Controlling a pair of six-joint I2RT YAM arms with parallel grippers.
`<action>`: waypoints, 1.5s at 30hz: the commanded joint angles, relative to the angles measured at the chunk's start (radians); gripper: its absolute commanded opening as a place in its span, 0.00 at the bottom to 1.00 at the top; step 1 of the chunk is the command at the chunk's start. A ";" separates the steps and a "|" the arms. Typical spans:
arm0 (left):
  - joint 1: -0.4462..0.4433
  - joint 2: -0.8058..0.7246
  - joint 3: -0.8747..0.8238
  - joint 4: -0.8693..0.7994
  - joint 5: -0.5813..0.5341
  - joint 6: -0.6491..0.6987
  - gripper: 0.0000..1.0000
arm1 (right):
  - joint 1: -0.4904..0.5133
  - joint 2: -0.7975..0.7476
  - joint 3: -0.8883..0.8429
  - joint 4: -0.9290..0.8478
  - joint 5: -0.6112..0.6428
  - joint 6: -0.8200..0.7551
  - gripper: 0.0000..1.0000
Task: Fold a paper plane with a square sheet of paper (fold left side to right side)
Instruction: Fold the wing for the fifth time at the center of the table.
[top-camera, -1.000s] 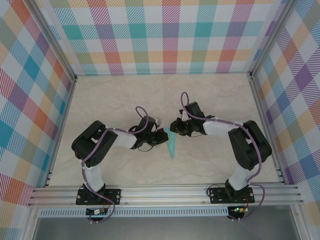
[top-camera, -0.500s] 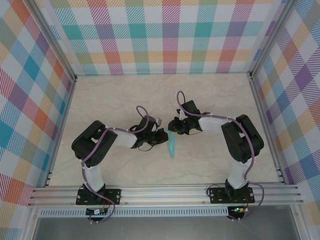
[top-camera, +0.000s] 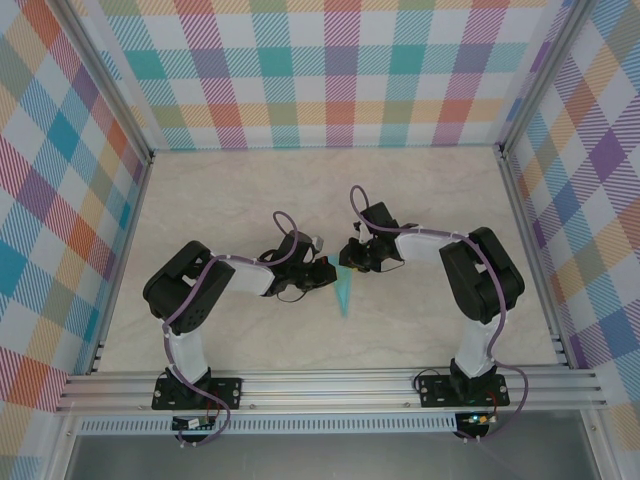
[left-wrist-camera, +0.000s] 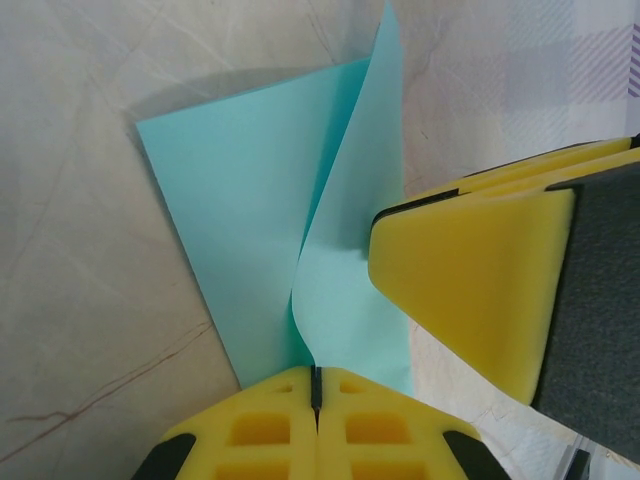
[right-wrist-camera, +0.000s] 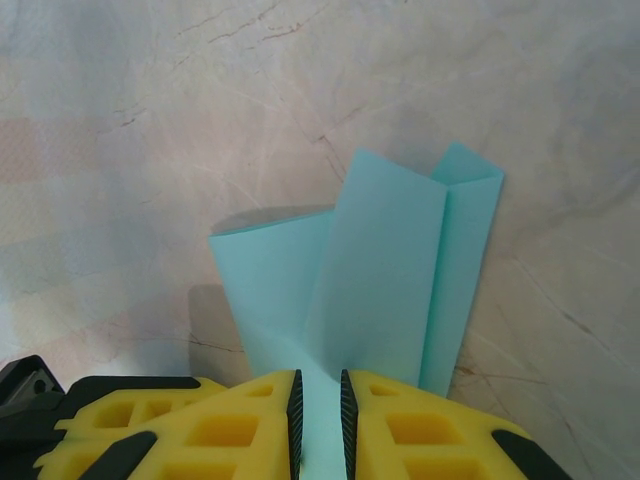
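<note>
The turquoise paper plane (top-camera: 345, 292) lies mid-table with its tip toward the arms. In the left wrist view it is a folded sheet (left-wrist-camera: 240, 210) with one flap curling upward. My left gripper (left-wrist-camera: 316, 378) is shut on that flap's lower edge and sits at the plane's left side (top-camera: 325, 272). My right gripper (top-camera: 350, 258) is at the plane's far end. Its yellow fingers (right-wrist-camera: 230, 420) stand a narrow gap apart, open, with the paper (right-wrist-camera: 390, 270) running between the pads (right-wrist-camera: 320, 415). A right finger (left-wrist-camera: 470, 290) hangs over the sheet in the left wrist view.
The marble-patterned table (top-camera: 250, 190) is walled by plaid panels (top-camera: 330, 70) at the back and on both sides. An aluminium rail (top-camera: 330, 385) runs along the near edge, where the arm bases are bolted.
The right arm has swung a little to the left, bringing its gripper closer over the plane's far end. The left arm and the paper have stayed put.
</note>
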 joint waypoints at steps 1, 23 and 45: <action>0.013 0.023 0.008 -0.048 -0.033 0.026 0.00 | 0.004 0.014 0.021 -0.032 0.018 -0.027 0.20; 0.019 -0.156 -0.041 -0.125 -0.062 0.046 0.15 | 0.004 0.031 -0.076 -0.085 0.135 0.005 0.18; -0.169 -0.250 -0.052 -0.093 0.038 -0.027 0.24 | 0.004 0.022 -0.084 -0.066 0.129 -0.001 0.18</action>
